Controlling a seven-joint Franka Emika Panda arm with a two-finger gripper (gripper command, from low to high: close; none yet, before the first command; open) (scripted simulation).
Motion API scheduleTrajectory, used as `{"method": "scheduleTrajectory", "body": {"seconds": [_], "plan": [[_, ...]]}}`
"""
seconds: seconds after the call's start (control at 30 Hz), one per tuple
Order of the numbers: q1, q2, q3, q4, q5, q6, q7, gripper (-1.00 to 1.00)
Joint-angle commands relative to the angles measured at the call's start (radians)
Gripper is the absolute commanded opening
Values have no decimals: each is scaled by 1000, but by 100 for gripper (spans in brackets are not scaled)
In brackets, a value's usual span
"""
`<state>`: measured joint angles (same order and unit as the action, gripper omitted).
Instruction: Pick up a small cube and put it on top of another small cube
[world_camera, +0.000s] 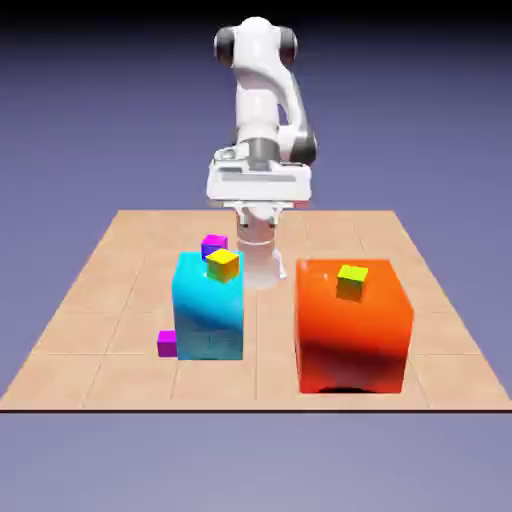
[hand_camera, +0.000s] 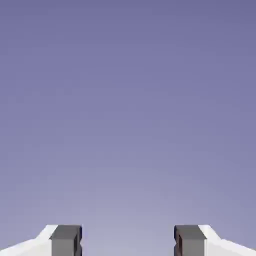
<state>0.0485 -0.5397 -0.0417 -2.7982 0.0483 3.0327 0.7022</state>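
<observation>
A tiny magenta cube with purple-shaded faces (world_camera: 167, 343) lies on the table against the lower left of the big cyan block (world_camera: 209, 312). Another tiny magenta cube, this one with a dark blue side face (world_camera: 214, 245), sits behind the cyan block. My gripper (world_camera: 260, 196) hangs high above the table's far half, well behind and above both cubes. In the hand view my gripper (hand_camera: 128, 242) is open, its two grey fingertips (hand_camera: 65, 240) wide apart with only the blue-violet backdrop between them.
A yellow small cube (world_camera: 222, 264) rests on top of the cyan block. A large orange block (world_camera: 352, 325) stands at the exterior view's right and carries a yellow-green small cube (world_camera: 351, 281). The tiled table (world_camera: 90, 300) ends close in front of both blocks.
</observation>
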Motion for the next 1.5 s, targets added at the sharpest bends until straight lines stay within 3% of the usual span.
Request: {"method": "scheduleTrajectory", "body": {"seconds": [0.0,0.4,0.87,1.1,1.13,1.3,1.47], "plan": [[23,35,-34,21,44,-17,-20,0],[225,466,-414,275,532,-276,-174,0],[-177,880,-479,426,630,-808,380,0],[-240,1019,-373,413,786,-710,299,0],[-240,1019,-373,413,786,-710,299,-100],[-214,875,-470,411,625,-813,407,-100],[-211,701,-493,441,530,-915,314,-100]]}}
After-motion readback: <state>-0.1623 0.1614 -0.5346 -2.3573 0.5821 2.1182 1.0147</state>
